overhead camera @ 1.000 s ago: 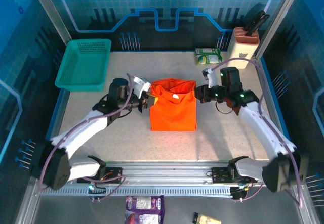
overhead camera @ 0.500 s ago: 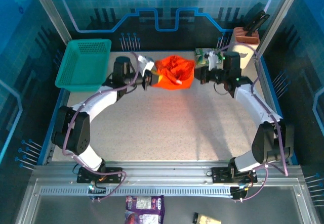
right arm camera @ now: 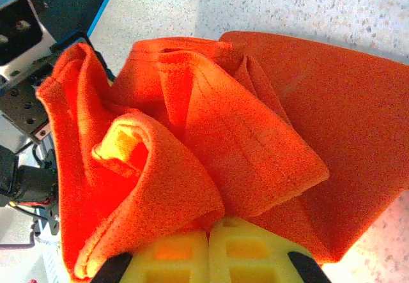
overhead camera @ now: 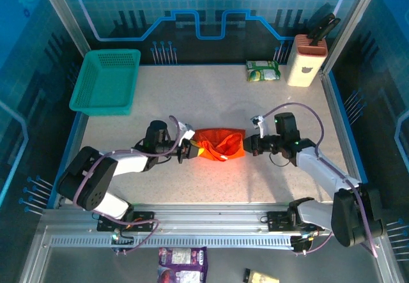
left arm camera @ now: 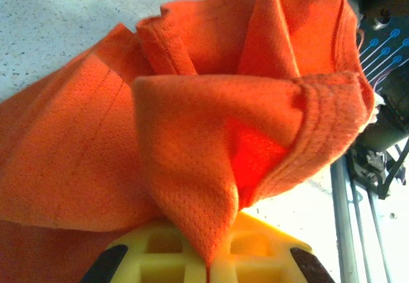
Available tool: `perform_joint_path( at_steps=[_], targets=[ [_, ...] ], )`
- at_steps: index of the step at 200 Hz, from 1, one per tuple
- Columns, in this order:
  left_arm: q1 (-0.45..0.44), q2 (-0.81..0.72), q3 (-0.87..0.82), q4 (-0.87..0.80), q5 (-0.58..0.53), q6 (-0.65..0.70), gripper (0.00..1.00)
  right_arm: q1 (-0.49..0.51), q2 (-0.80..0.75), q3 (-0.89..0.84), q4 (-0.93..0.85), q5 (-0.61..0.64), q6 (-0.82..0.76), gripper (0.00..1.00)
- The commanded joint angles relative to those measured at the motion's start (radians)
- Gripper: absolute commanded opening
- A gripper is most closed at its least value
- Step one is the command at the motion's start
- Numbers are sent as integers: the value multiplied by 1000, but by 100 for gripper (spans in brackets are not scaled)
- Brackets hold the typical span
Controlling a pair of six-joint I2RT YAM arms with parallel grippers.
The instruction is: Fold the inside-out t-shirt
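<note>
Two robot arms hold a bunched inside-out t-shirt between them at the middle of the speckled table, toward its near edge. The left gripper is clamped on the shirt's left end and the right gripper on its right end. Seen from each wrist, yellow fingers press together with folds of orange mesh cloth pinched between them. The shirt is crumpled into a short band, with hems and seams showing. A teal basket sits well apart at the far left corner. A green packet and a pale holder stand at the far right.
</note>
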Motion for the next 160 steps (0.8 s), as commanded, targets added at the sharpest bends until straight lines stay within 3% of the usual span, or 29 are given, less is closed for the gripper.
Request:
perform_joint_path(
  at_steps=[1,58,97,160],
  targets=[
    [-6,-59,-65,41,-46,-52,0,22,-20,-54,-17,39,72,0],
    [-5,-48,62,-161,-180,-78,0,11,146,91,-55,102,114,0],
    [19,5,126,-192,-248,-130,0,-17,295,221,-123,89,138,0],
    [77,125,300,-320,-235,-185,0,-45,472,413,-264,115,161,0]
  ],
)
